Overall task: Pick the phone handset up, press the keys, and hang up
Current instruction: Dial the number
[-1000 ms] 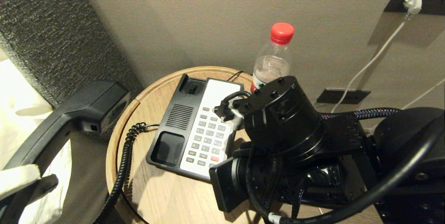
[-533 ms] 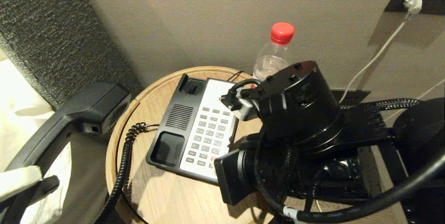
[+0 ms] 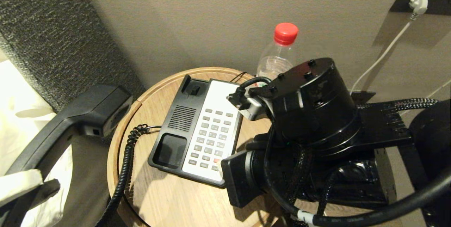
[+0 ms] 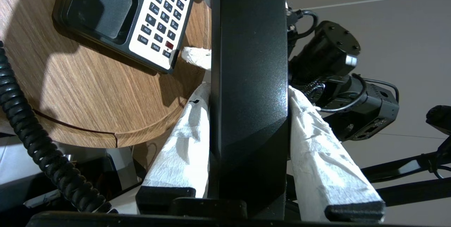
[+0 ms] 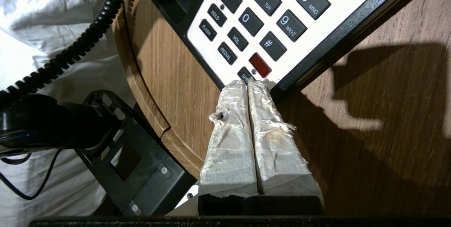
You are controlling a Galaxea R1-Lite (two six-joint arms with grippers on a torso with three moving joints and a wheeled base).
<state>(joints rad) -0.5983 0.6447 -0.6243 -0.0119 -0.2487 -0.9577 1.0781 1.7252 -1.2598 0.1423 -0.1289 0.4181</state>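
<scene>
While the round wooden desk (image 3: 165, 198) carries the phone base (image 3: 197, 135), the phone handset (image 4: 248, 89) hangs off the desk's left edge, clamped across its middle between the left gripper (image 4: 248, 79) jaws, coiled cord (image 3: 121, 181) trailing down to the base. Right gripper (image 5: 248, 85) jaws pressed together, empty, tips at the near corner of the keypad (image 5: 267, 19) by the red key (image 5: 260, 65), well apart from the handset. Red-capped bottle (image 3: 278, 57) behind the base
</scene>
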